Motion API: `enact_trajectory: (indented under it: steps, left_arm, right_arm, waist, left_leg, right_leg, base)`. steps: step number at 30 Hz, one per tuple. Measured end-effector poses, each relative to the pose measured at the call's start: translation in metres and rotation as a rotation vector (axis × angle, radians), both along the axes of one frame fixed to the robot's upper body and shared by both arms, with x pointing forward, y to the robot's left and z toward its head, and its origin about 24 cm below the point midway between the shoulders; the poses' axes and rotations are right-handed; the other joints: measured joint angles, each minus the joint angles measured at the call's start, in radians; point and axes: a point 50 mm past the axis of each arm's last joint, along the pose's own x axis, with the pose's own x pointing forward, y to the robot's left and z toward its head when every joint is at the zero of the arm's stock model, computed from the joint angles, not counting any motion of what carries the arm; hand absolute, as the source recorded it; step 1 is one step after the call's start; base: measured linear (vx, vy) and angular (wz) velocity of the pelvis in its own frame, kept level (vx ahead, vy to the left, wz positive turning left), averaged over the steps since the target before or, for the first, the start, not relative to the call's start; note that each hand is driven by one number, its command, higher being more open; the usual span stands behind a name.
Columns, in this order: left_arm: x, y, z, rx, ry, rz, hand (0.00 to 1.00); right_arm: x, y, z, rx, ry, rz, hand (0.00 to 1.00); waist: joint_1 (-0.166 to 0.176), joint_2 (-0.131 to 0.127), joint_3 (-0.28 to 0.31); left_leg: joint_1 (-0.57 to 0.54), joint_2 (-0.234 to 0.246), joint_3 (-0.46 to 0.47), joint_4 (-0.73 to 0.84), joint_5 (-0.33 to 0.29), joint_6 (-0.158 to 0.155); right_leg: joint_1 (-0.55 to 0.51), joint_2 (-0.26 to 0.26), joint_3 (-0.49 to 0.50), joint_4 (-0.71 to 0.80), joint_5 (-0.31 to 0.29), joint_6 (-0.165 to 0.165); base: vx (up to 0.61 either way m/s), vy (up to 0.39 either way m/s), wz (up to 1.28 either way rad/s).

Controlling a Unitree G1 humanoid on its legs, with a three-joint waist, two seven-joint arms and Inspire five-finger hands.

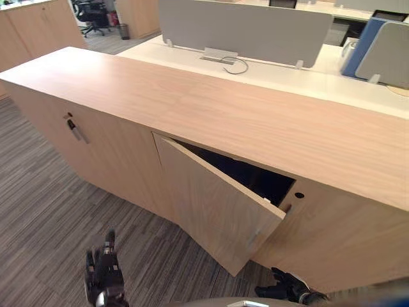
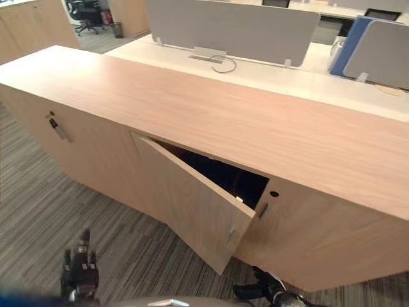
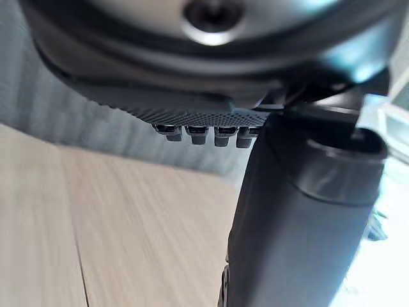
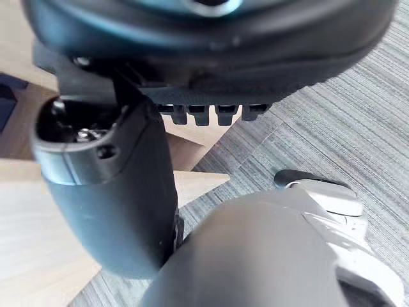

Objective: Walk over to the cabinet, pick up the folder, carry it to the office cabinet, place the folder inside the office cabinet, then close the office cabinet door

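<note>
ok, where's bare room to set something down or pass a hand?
Light-wood cabinet top: bare, bordered behind by the white desk. Hand passage: dark gap behind the half-open wooden door. Crowded: right hand by that door's lower corner.

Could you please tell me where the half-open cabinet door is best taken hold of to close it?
Take the door near its free edge, by the small handle, coming from the front with the right hand, which is low beside it. It hinges on the robot's left and stands outward, so the free end likely gives most leverage.
</note>
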Motion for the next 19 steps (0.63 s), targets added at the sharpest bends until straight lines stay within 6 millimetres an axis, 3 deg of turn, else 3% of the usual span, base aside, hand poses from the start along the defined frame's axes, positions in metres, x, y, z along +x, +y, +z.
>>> enact_trajectory:
  steps: [3,5,7,9,10,11,13,14,16,18,19]
  left_arm:
    - [-0.038,-0.027,-0.028,-0.159,0.213,-0.066,1.0]
    - [-0.053,-0.037,-0.035,-0.192,0.306,-0.133,1.0]
    - [-0.054,-0.045,-0.037,-0.186,0.363,-0.243,1.0]
    - [-0.046,-0.047,-0.037,-0.165,0.37,-0.304,1.0]
    - [-0.039,-0.049,-0.037,-0.157,0.362,-0.329,1.0]
    - [-0.03,-0.051,-0.036,-0.137,0.36,-0.368,1.0]
    - [-0.025,-0.052,-0.036,-0.115,0.368,-0.404,1.0]
    - [-0.023,-0.052,-0.036,-0.109,0.368,-0.417,1.0]
    - [-0.019,-0.054,-0.036,-0.108,0.365,-0.441,1.0]
    - [-0.01,-0.052,-0.035,-0.089,0.367,-0.462,1.0]
    - [-0.01,-0.052,-0.034,-0.085,0.369,-0.469,1.0]
  right_arm:
    - [-0.002,0.013,-0.004,0.029,0.02,-0.011,1.0]
    - [-0.003,0.013,-0.005,0.032,0.027,-0.029,1.0]
    - [0.001,0.013,-0.004,0.034,0.024,-0.046,1.0]
    - [0.008,0.011,-0.003,0.025,0.016,-0.048,1.0]
    - [0.013,0.01,-0.001,0.016,0.008,-0.051,1.0]
    - [0.016,0.008,0.0,0.007,0.0,-0.069,1.0]
    - [0.014,0.004,-0.001,-0.009,-0.007,-0.108,1.0]
    - [0.01,0.003,-0.001,-0.023,-0.001,-0.123,1.0]
    - [0.008,-0.003,-0.002,-0.043,0.005,-0.202,1.0]
    - [-0.003,-0.01,-0.007,0.007,0.029,-0.512,1.0]
    - [-0.008,-0.011,-0.008,0.022,0.04,-0.584,1.0]
  waist:
    - [0.006,-0.005,-0.009]
    - [0.007,-0.005,-0.01]
    - [0.01,-0.006,-0.009]
    - [0.031,0.001,-0.003]
    - [0.041,0.011,0.008]
    - [0.043,0.011,0.021]
    - [0.039,0.011,0.022]
    - [0.04,0.011,0.015]
    - [0.05,0.018,-0.01]
    - [0.061,0.029,-0.019]
    - [0.061,0.03,-0.02]
  left_leg:
    - [0.036,-0.004,0.059,-0.097,-0.004,0.003]
    - [0.057,-0.006,0.097,-0.101,-0.003,0.003]
    - [0.065,-0.017,0.161,-0.102,-0.002,0.007]
    - [0.065,-0.019,0.228,-0.098,-0.002,0.012]
    - [0.065,-0.008,0.255,-0.099,0.0,0.015]
    - [0.083,-0.013,0.28,-0.098,0.001,0.016]
    - [0.12,-0.025,0.289,-0.111,0.001,0.016]
    - [0.135,-0.026,0.287,-0.123,0.005,0.013]
    - [0.148,-0.024,0.292,-0.18,0.032,0.008]
    - [0.149,-0.017,0.285,-0.27,0.069,0.007]
    - [0.152,-0.015,0.278,-0.288,0.08,0.012]
  right_leg:
    - [-0.025,0.001,0.055,-0.037,0.039,0.013]
    - [-0.027,0.002,0.091,-0.046,0.054,0.02]
    - [-0.067,0.001,0.154,-0.027,0.069,0.034]
    - [-0.128,0.007,0.156,0.025,0.087,0.047]
    - [-0.145,-0.005,0.102,0.048,0.094,0.04]
    - [-0.167,-0.046,-0.05,0.109,0.069,0.003]
    - [-0.167,-0.129,-0.238,0.189,0.034,-0.032]
    - [-0.157,-0.13,-0.25,0.186,0.037,-0.007]
    - [-0.154,-0.098,-0.248,0.144,0.057,-0.005]
    - [-0.14,-0.053,-0.245,0.025,0.12,-0.022]
    - [-0.13,-0.042,-0.245,-0.006,0.139,-0.024]
  base:
    - [-0.05,0.08,-0.45]
    - [-0.04,0.07,-0.67]
    - [-0.07,0.078,-0.82]
    - [-0.11,0.047,-0.92]
    - [-0.19,-0.001,-0.9]
    - [-0.16,-0.007,-0.54]
    - [-0.1,0.015,-0.17]
    - [-0.04,-0.03,-0.02]
    - [0.0,-0.094,-0.1]
    - [0.03,-0.1,-0.17]
    - [0.03,-0.044,-0.1]
